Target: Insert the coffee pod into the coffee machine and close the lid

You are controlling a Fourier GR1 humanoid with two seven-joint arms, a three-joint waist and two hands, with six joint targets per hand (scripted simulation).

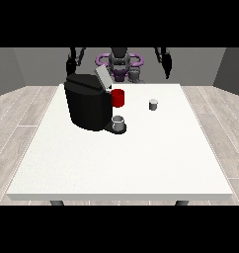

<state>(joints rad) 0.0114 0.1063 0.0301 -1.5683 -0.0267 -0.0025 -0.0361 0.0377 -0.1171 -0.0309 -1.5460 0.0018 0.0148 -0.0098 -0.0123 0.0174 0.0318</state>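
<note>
Nothing yet grasped — coffee pod (153, 104) standing upright and alone on the white table (121, 163), well apart from both hands and off to the view's right of the coffee machine (88, 103). Lid (102, 78) of the machine tilted up and open, with a red part (118, 98) showing at the machine's front and a grey cup (118, 123) on the tray below it. Hand at the view's right (166, 68) raised above the table's far edge, nearer the pod; hand at the view's left (70, 65) raised behind the machine. Too small to tell how the fingers of either lie, so cannot tell whether open or curled; plainly holding nothing, though, with the pod untouched.

Step in hand, judged from this: reaching for the pod. Best done with the hand at the view's right, coming down from above onto the small cylinder, fingers and thumb on opposite sides, keeping it upright — easily tipped or rolled if nudged sideways. Worth keeping the approach clear of the open lid and the cup
</note>
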